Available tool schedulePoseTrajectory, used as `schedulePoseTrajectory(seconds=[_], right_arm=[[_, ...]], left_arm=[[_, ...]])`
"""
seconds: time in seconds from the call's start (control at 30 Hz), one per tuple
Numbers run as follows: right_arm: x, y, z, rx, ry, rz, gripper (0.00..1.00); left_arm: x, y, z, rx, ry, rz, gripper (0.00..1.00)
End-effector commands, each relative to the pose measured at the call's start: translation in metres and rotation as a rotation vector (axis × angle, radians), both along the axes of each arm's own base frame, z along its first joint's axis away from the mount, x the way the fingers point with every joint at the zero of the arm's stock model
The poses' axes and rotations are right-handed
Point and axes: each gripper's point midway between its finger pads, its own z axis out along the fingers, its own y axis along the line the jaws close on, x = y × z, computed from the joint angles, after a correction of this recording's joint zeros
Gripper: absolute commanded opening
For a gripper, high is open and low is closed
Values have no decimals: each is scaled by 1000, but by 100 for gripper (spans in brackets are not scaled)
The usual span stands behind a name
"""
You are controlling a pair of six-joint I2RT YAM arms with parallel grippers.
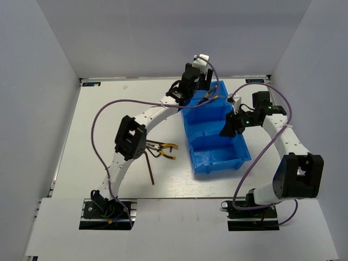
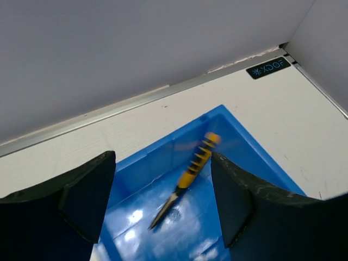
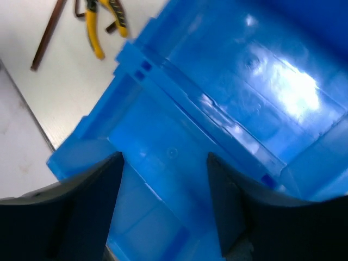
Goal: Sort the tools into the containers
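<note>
The blue containers (image 1: 217, 156) stand as a row of three compartments at mid table. My left gripper (image 1: 198, 86) hangs open over the far compartment (image 2: 163, 217). A screwdriver (image 2: 191, 171) with a yellow and black handle is in that compartment, blurred, between my fingers but not touched; it also shows from above (image 1: 211, 98). My right gripper (image 1: 231, 126) is open and empty above the middle and near compartments (image 3: 174, 147). Pliers (image 1: 165, 150) with yellow-orange handles and a dark hex key (image 1: 149, 169) lie on the table left of the bins.
The pliers (image 3: 103, 24) and the hex key (image 3: 48, 33) also show at the top left of the right wrist view. White walls close the table at the back and both sides. The left arm arches over the table left of the bins.
</note>
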Motion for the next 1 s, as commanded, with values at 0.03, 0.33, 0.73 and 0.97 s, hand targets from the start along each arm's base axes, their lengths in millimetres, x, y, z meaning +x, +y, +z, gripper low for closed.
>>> schedulePoseTrajectory(seconds=[0.03, 0.33, 0.73, 0.97], right_arm=[[-1, 33, 40, 131, -153, 223, 26], [9, 135, 27, 69, -183, 454, 37], [15, 234, -24, -94, -190, 529, 56], [6, 226, -45, -231, -242, 545, 43]], left_arm=[[-55, 63, 153, -62, -159, 60, 79], [-191, 231, 49, 50, 183, 327, 50], [-306, 318, 1, -156, 390, 492, 86], [-323, 327, -15, -145, 439, 497, 86]])
